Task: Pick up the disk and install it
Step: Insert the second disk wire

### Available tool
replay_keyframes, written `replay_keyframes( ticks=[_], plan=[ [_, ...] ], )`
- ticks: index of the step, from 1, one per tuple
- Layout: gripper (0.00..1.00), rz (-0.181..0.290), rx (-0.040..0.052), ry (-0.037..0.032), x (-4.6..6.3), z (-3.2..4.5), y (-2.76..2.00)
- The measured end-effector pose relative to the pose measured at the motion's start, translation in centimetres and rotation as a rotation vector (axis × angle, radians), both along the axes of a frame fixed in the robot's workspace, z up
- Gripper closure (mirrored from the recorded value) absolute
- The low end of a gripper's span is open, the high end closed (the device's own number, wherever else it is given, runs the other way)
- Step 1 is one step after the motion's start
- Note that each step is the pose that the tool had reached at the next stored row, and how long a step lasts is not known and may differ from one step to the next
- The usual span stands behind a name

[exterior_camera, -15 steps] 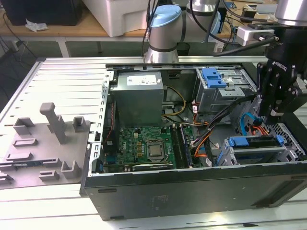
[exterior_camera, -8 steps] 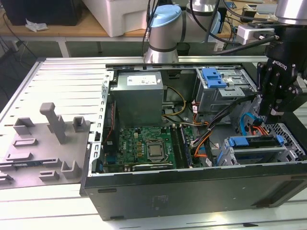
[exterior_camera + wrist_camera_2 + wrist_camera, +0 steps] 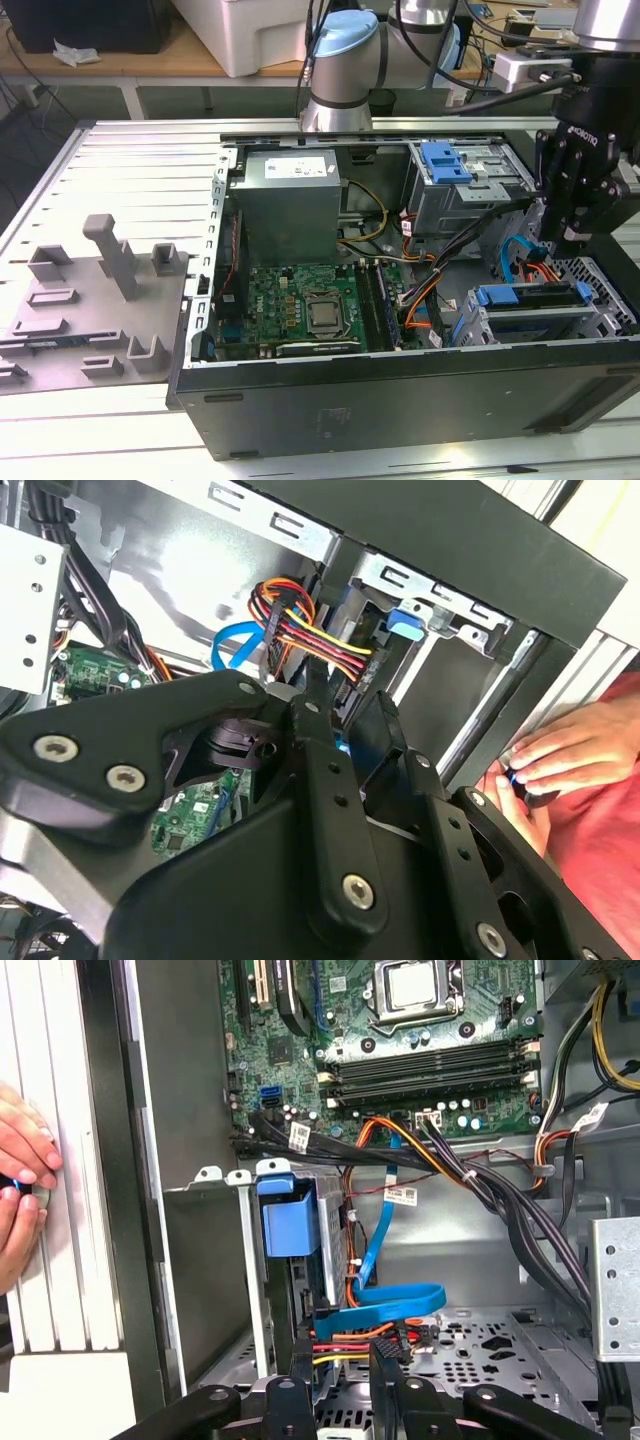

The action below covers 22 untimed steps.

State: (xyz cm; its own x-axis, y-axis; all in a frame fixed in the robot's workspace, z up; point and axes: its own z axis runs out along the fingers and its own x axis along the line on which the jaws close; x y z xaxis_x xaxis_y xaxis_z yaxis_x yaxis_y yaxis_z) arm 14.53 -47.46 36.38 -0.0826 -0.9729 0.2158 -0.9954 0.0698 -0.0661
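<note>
The disk (image 3: 530, 312), silver with blue side rails, sits in the drive cage (image 3: 610, 310) at the case's front corner, on the exterior view's right. In the first wrist view its blue rail tab (image 3: 290, 1222) stands at the top of the cage; the same tab (image 3: 405, 623) appears in the second wrist view. My black gripper (image 3: 572, 238) hangs just above and behind the cage, over the bundle of power and data cables (image 3: 385, 1305). Its fingers (image 3: 305, 1385) stand a little apart, and nothing is held between them.
The open case holds a grey power-supply box (image 3: 290, 200), a green motherboard (image 3: 300, 305) and an upper bay with a bare blue bracket (image 3: 445, 160). A person's hands (image 3: 20, 1190) work at the case's outer edge. A grey fixture (image 3: 100, 300) lies on the exterior view's left.
</note>
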Motion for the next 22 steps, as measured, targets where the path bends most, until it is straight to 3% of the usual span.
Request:
replay_keyframes(
  ticks=[7, 19, 22],
  plan=[
    [0.64, 0.0, 0.0008, -0.0001, -0.94, 0.02, -0.08],
    [0.64, 0.0, 0.0011, 0.0001, -0.9, 0.69, -0.05],
    [0.64, -0.004, 0.0035, 0.0001, -0.25, 0.69, -0.05]
  ],
)
